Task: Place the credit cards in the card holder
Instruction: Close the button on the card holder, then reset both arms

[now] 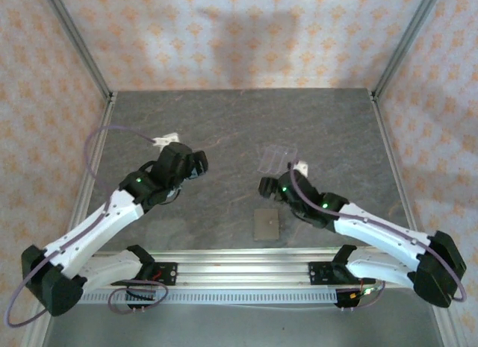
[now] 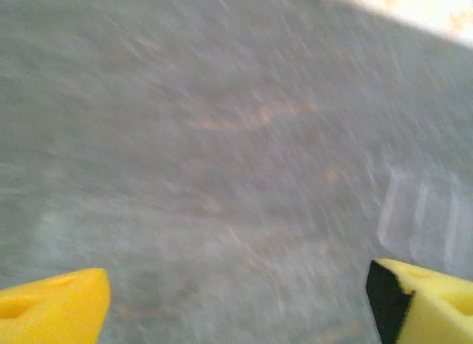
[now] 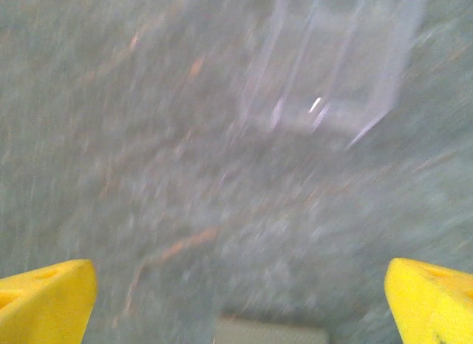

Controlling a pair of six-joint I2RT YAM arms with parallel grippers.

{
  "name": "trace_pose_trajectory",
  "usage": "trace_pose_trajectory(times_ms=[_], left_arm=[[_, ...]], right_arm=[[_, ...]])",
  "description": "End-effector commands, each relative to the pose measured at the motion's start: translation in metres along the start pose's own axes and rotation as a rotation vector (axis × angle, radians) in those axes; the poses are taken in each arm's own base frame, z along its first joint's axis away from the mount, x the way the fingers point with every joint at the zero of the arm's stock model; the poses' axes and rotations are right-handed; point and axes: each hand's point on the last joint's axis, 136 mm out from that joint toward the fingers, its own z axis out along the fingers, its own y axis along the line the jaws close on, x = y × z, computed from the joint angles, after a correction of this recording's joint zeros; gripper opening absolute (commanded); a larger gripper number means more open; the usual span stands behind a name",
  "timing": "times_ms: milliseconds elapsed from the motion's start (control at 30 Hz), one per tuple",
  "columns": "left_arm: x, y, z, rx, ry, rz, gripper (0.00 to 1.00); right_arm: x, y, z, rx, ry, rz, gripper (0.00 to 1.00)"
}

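Left jaws and right jaws gape empty, and the holder (image 1: 266,224) lies just near of the right jaws, long axis near-far.

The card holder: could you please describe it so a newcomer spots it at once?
On the grey table, look just beyond the metal rail at the near edge. The card holder lies flat there, slightly right of centre. It is a small opaque tan rectangle, unlike the clear slotted rack behind it.
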Motion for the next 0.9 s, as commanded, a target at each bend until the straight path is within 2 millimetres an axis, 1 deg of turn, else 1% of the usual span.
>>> trace_pose_trajectory(times_ms=[0,67,133,167,267,300,333,367,433,500,567,600,667,700,733,767,800,833,867], left_arm=[[-0.04,0.08,-0.015,-0.449,-0.322,0.096,0.99],[-0.047,0.102,-0.017,-0.578,-0.409,0.112,1.0],[-0.047,0.119,-0.009,-0.653,-0.408,0.115,0.99],[-0.043,0.129,0.0,-0.689,-0.388,0.118,0.99],[-0.029,0.162,0.028,-0.8,-0.325,0.116,0.99],[-0.031,0.167,0.035,-0.811,-0.329,0.115,0.99],[-0.033,0.169,0.037,-0.811,-0.318,0.111,0.99],[-0.036,0.167,0.041,-0.794,-0.343,0.13,0.99],[-0.036,0.163,0.055,-0.713,-0.376,0.136,0.99],[-0.029,0.169,0.071,-0.645,-0.365,0.098,0.99],[-0.016,0.176,0.089,-0.606,-0.354,0.087,0.99],[-0.015,0.176,0.096,-0.595,-0.381,0.095,0.99],[-0.017,0.165,0.103,-0.536,-0.362,0.153,1.0],[-0.017,0.164,0.103,-0.524,-0.396,0.156,1.0],[-0.016,0.168,0.103,-0.532,-0.422,0.133,1.0],[-0.014,0.171,0.107,-0.526,-0.419,0.119,1.0],[-0.016,0.172,0.112,-0.526,-0.412,0.123,0.99],[-0.014,0.166,0.118,-0.495,-0.376,0.148,0.96],[-0.013,0.16,0.123,-0.459,-0.372,0.177,0.95]], right_arm=[[-0.052,-0.072,-0.021,0.298,-0.194,-0.03,0.99],[-0.082,-0.109,-0.038,0.45,-0.346,-0.014,0.99],[-0.098,-0.13,-0.044,0.513,-0.448,-0.058,1.0],[-0.104,-0.139,-0.045,0.536,-0.507,-0.083,1.0],[-0.108,-0.165,-0.046,0.604,-0.641,-0.133,1.0],[-0.107,-0.172,-0.045,0.617,-0.661,-0.137,1.0],[-0.105,-0.181,-0.042,0.631,-0.676,-0.132,1.0],[-0.104,-0.192,-0.038,0.644,-0.678,-0.116,1.0],[-0.1,-0.211,-0.026,0.675,-0.647,-0.083,1.0],[-0.103,-0.218,-0.015,0.652,-0.659,-0.064,1.0],[-0.11,-0.212,-0.003,0.595,-0.686,-0.081,1.0],[-0.115,-0.211,0.003,0.582,-0.701,-0.085,1.0],[-0.116,-0.216,0.021,0.607,-0.677,-0.111,1.0],[-0.117,-0.217,0.029,0.607,-0.68,-0.123,1.0],[-0.121,-0.211,0.034,0.585,-0.679,-0.15,1.0],[-0.12,-0.208,0.041,0.564,-0.634,-0.164,1.0],[-0.119,-0.209,0.046,0.561,-0.588,-0.157,1.0],[-0.118,-0.214,0.051,0.544,-0.562,-0.142,1.0],[-0.112,-0.221,0.057,0.533,-0.542,-0.12,1.0]])
